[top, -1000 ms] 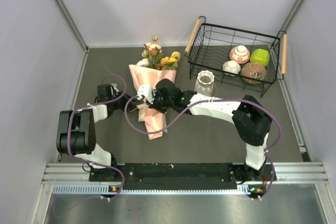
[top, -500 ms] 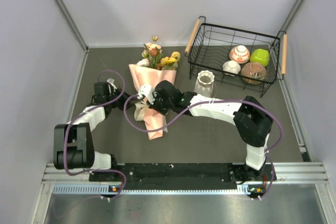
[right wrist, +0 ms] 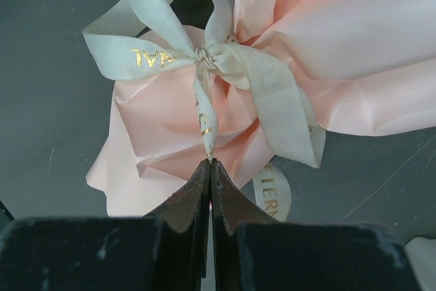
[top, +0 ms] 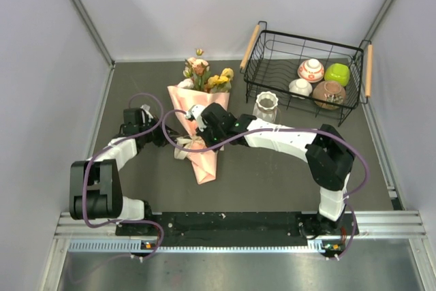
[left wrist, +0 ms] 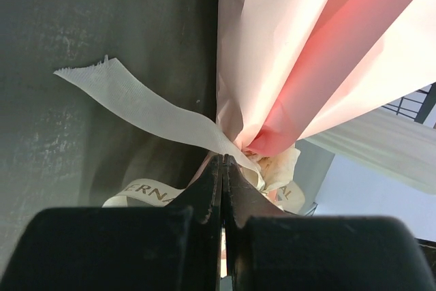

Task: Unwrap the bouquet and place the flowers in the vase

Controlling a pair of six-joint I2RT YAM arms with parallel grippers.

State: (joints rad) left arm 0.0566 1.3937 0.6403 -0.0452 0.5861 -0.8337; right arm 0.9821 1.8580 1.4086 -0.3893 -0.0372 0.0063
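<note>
1. At the middle of the table (top: 286, 168), the bouquet (top: 199, 110) lies flat. Its blooms point toward the far wall and the pointed end of its wrap toward the arms. The flowers (top: 206, 78) project from the top of the salmon-pink paper (top: 204, 161).
2. Ribbon (right wrist: 204, 56): beige, binding the paper at its waist. The knot is tied, with printed loops and loose tails spreading from it.
3. Left fingers (left wrist: 216, 175): pressed together, tips meeting on a ribbon tail just beside the knot, which they appear to pinch.
4. Right fingers (right wrist: 203, 178): pressed together, with the end of a hanging ribbon tail caught at their tips.
5. Vase (top: 266, 108): upright, to the right of the bouquet and apart from it, just beside the near-left corner of the wire basket (top: 310, 39). Nothing shows inside it.
6. Progress, as judged: early. Both arms are placed for untying, so the step in hand is most likely loosening the bow. What remains is to free the knot, open the paper, lift out the stems and stand them in the vase. No flower has yet left the wrap.
7. Count: one bouquet, one ribbon, one vase, one basket, four small round bowls (top: 311, 69) inside the basket, and two arms.
</note>
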